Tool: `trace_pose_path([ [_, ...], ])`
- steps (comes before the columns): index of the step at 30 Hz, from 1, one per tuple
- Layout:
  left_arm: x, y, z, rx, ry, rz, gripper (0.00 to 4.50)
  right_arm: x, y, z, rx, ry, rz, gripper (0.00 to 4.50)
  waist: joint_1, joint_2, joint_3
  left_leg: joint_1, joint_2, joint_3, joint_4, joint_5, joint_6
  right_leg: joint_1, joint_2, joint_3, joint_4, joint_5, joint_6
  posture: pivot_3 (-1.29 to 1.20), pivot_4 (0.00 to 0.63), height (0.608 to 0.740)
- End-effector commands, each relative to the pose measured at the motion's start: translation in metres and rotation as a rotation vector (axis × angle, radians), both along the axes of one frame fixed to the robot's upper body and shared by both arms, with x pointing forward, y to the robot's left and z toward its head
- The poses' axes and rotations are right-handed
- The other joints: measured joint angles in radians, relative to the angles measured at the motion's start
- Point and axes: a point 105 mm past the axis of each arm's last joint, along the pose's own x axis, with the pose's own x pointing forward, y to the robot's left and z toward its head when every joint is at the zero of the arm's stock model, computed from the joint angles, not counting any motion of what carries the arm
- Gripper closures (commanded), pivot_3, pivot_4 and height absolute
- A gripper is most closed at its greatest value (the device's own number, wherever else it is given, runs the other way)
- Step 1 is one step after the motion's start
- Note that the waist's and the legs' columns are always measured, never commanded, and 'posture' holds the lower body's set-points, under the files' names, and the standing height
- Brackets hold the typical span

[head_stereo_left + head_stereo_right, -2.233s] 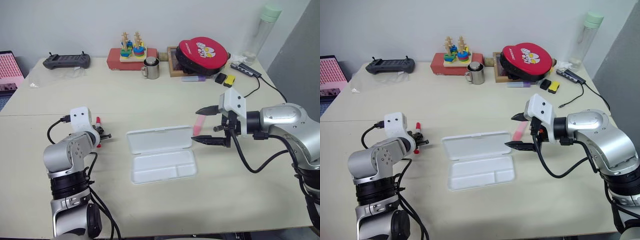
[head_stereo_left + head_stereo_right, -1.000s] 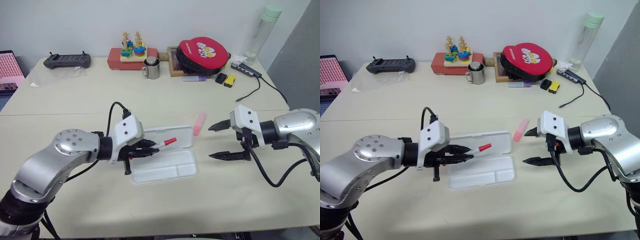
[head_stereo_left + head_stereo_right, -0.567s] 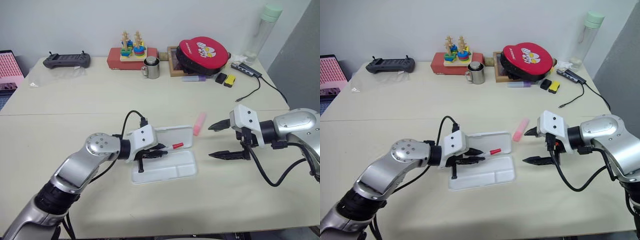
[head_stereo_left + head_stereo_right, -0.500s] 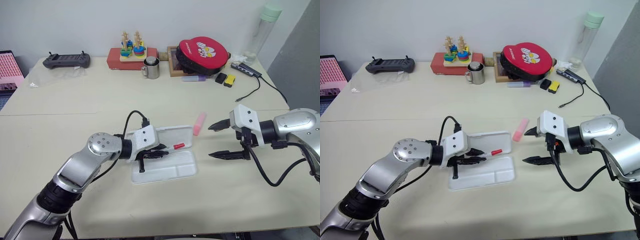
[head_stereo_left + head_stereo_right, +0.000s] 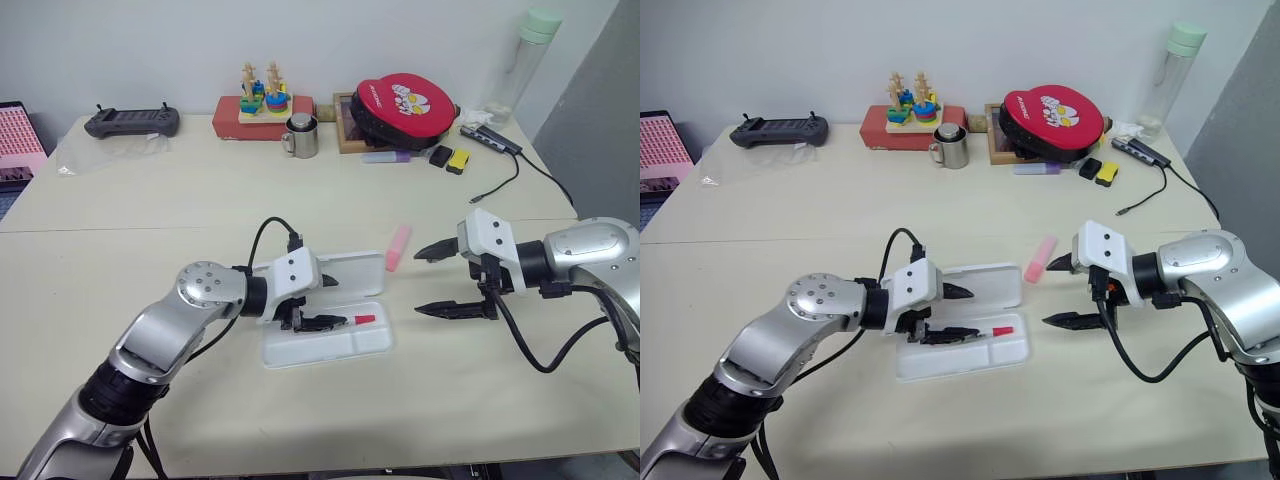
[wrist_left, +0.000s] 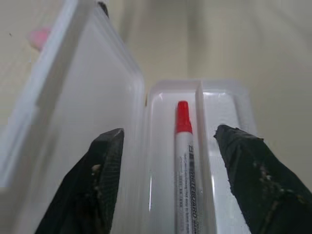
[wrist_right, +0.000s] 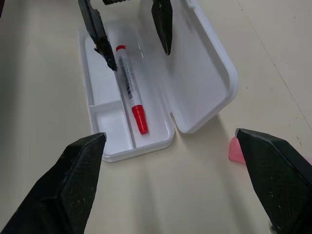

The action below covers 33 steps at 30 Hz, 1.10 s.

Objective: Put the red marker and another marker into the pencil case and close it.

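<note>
red marker (image 5: 975, 333) lay in the open pencil case (image 5: 962, 349).
left claw (image 5: 948, 313) stood wide over it, released; right claw (image 5: 1060, 293) waited wide beside the pink highlighter (image 5: 1040, 259).

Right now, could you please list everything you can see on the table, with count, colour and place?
pencil case: one, white, open, centre front.
red marker: one, white barrel with red cap, lying in the case tray.
pink highlighter: one, on the table just right of the lid.
round red case: one, back right.
purple marker: one, in front of the round case.
metal mug: one, silver, back centre.
stacking toy: one, multicoloured, on a red box at the back.
controller: one, dark, back left.
bottle: one, clear with green cap, back right.
left gripper: black, open over the case.
right gripper: black, open, right of the highlighter.
</note>
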Motion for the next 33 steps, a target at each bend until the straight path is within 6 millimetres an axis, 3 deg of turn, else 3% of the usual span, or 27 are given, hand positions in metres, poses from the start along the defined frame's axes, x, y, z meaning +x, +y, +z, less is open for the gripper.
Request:
trace_pose_path([
  [1, -0.014, 0.006, 0.027, -0.037, -0.016, -0.036, 0.39, 0.001, 0.001, 0.01, 0.011, -0.042, 0.004, 0.0, -0.001, 0.0, 0.0, 0.0, 0.0, 0.0, 0.0, 0.0, 0.0, 0.0, 0.0, 0.0, 0.0, 0.0, 0.0, 0.0, 0.15, 0.74],
  [3, -0.02, 0.01, 0.036, -0.051, -0.001, -0.036, 0.04, 0.001, 0.0, 0.01, 0.012, -0.044, -0.001, 0.0, -0.002, 0.0, 0.0, 0.0, 0.0, 0.0, 0.0, 0.0, 0.0, 0.0, 0.0, 0.0, 0.0, 0.0, 0.0, 0.0, 0.15, 0.74],
  [7, -0.027, 0.024, 0.063, -0.084, 0.01, -0.003, 0.02, 0.004, -0.001, 0.011, 0.016, -0.049, -0.016, 0.0, -0.002, 0.0, 0.0, 0.0, 0.0, 0.0, 0.0, 0.0, 0.0, 0.0, 0.0, 0.0, 0.0, 0.0, 0.0, 0.0, 0.15, 0.74],
  [13, -0.02, 0.037, 0.096, -0.156, -0.03, 0.103, 0.02, 0.015, -0.003, 0.014, 0.015, -0.088, -0.06, 0.0, -0.002, 0.0, 0.0, 0.0, 0.0, -0.001, 0.0, 0.0, 0.0, 0.0, 0.0, 0.0, 0.001, 0.0, 0.0, 0.0, 0.15, 0.74],
  [16, -0.006, 0.055, 0.112, -0.134, -0.099, 0.259, 0.02, 0.036, -0.009, 0.019, 0.025, -0.123, -0.169, 0.0, -0.003, 0.0, 0.0, 0.001, 0.0, -0.001, 0.0, 0.0, 0.0, 0.0, 0.0, 0.0, 0.001, 0.0, 0.0, 0.0, 0.15, 0.74],
  [22, -0.005, 0.081, 0.105, -0.001, -0.117, 0.428, 0.02, 0.06, -0.008, 0.032, 0.119, -0.126, -0.315, 0.0, -0.009, 0.001, 0.0, 0.001, 0.001, 0.0, -0.001, 0.001, -0.001, -0.001, 0.001, 0.001, 0.0, 0.0, 0.0, 0.0, 0.15, 0.74],
  [29, -0.01, 0.088, 0.105, -0.021, -0.112, 0.472, 0.02, 0.08, -0.002, 0.036, 0.21, -0.052, -0.463, 0.0, -0.006, 0.001, 0.0, -0.001, 0.001, 0.0, -0.001, 0.002, -0.003, -0.002, 0.001, 0.001, 0.0, 0.0, 0.0, 0.0, 0.15, 0.74],
  [33, -0.009, 0.084, 0.107, -0.036, -0.125, 0.468, 0.02, 0.085, 0.008, 0.026, 0.198, -0.018, -0.497, 0.0, -0.003, 0.001, 0.0, 0.0, 0.001, 0.0, -0.001, 0.001, -0.001, -0.001, 0.001, 0.001, 0.001, 0.0, 0.0, 0.0, 0.15, 0.74],
])
